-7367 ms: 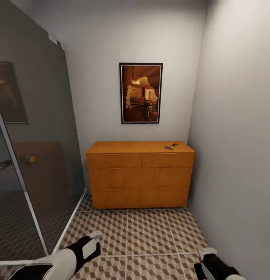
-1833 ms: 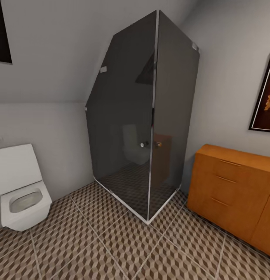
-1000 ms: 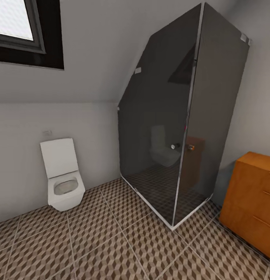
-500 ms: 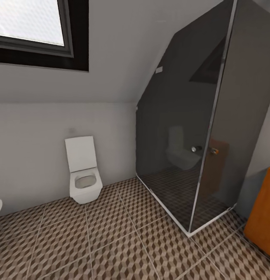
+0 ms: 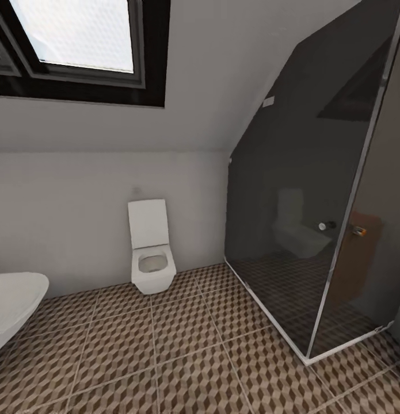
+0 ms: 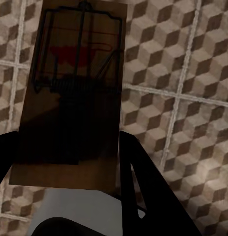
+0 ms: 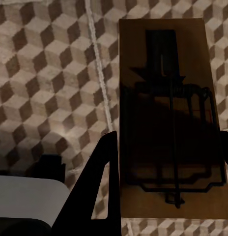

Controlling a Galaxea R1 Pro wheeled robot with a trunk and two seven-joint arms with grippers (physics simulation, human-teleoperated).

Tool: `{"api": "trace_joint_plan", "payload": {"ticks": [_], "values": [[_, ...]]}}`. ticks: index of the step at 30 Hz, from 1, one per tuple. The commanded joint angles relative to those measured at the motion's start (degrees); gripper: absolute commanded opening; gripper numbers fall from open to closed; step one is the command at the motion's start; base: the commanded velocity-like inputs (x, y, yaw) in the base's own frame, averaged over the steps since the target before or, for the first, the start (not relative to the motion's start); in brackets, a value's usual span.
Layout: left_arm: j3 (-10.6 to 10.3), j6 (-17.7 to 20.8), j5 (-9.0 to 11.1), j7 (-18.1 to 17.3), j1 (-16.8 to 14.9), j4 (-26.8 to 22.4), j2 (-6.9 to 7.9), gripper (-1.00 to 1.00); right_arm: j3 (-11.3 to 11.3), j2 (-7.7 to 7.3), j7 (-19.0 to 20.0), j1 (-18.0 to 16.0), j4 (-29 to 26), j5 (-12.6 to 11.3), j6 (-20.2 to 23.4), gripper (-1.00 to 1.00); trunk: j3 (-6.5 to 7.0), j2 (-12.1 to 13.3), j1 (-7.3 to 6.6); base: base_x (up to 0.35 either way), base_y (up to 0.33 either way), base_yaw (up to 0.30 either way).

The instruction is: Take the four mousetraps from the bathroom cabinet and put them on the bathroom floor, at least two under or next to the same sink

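A mousetrap (image 6: 74,93) is clamped between the left gripper's (image 6: 70,147) fingers, and a second trap (image 7: 170,118) likewise in the right gripper (image 7: 168,162), both carried above the floor (image 5: 182,351). The boards are judged light, stiff and thin, best held by the long edges, clear of the wire. Whether the springs are armed cannot be told in the dim wrist views.

Left gripper (image 6: 65,157): mousetrap (image 6: 74,93) between fingers, bathroom floor (image 6: 192,59) beyond it. Right gripper (image 7: 168,162): second mousetrap (image 7: 168,113) between fingers, floor beyond. Head view: toilet (image 5: 151,253) against far wall, shower enclosure (image 5: 320,218) right of it, bathtub (image 5: 12,307) left, window (image 5: 79,40) above.
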Motion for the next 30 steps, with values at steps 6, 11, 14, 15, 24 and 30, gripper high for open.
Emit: {"api": "trace_joint_plan", "payload": {"ticks": [6,11,14,15,24,30], "values": [[0.21,0.24,-0.28,0.21,-0.05,-0.01,-0.02,-1.0,-0.24,-0.01,-0.11,-0.06,0.08,0.47,0.1,-1.0,-0.06,-0.04,0.0,0.0,0.0,0.3],[0.22,0.24,-0.28,0.21,-0.05,-0.01,-0.02,-1.0,-0.24,-0.01,-0.11,-0.05,0.08,0.47,0.1,-1.0,-0.06,-0.04,0.0,0.0,0.0,0.3],[0.21,0.24,-0.28,0.21,-0.05,-0.01,-0.02,-1.0,-0.24,-0.01,-0.11,-0.05,0.08,0.47,0.1,-1.0,-0.06,-0.04,0.0,0.0,0.0,0.3],[0.21,0.24,-0.28,0.21,-0.05,-0.01,-0.02,-1.0,-0.24,-0.01,-0.11,-0.05,0.08,0.47,0.1,-1.0,-0.06,-0.04,0.0,0.0,0.0,0.3],[0.21,0.23,-0.3,0.21,-0.05,-0.01,-0.02,-1.0,-0.24,-0.01,-0.11,-0.04,0.08,0.47,0.1,-1.0,-0.06,-0.04,0.0,0.0,0.0,0.3],[0.21,0.23,-0.31,0.21,-0.05,-0.01,-0.02,-1.0,-0.24,-0.01,-0.11,-0.04,0.08,0.47,0.1,-1.0,-0.06,-0.04,0.0,0.0,0.0,0.3]]}}
